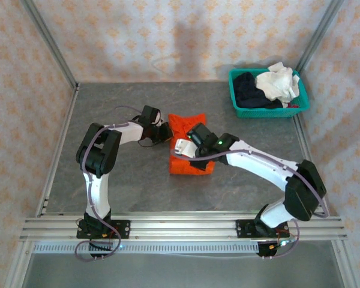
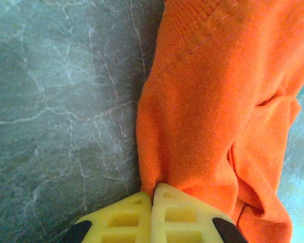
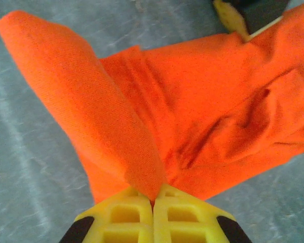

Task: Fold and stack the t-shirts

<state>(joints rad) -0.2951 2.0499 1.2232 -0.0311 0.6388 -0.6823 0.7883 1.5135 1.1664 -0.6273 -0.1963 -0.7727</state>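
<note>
Orange t-shirt: soft, light knit; likely limp and drapes when lifted, so best pinched at edges or fold corners. Bright, plain, rumpled, part-folded at centre of table. Left gripper clamped on its edge, right gripper clamped on raised fold.

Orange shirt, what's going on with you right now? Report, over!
Left gripper shut on orange shirt edge. Right gripper shut on a fold of it. Shirt bunched on table. Basket far off, nothing blocking.
</note>
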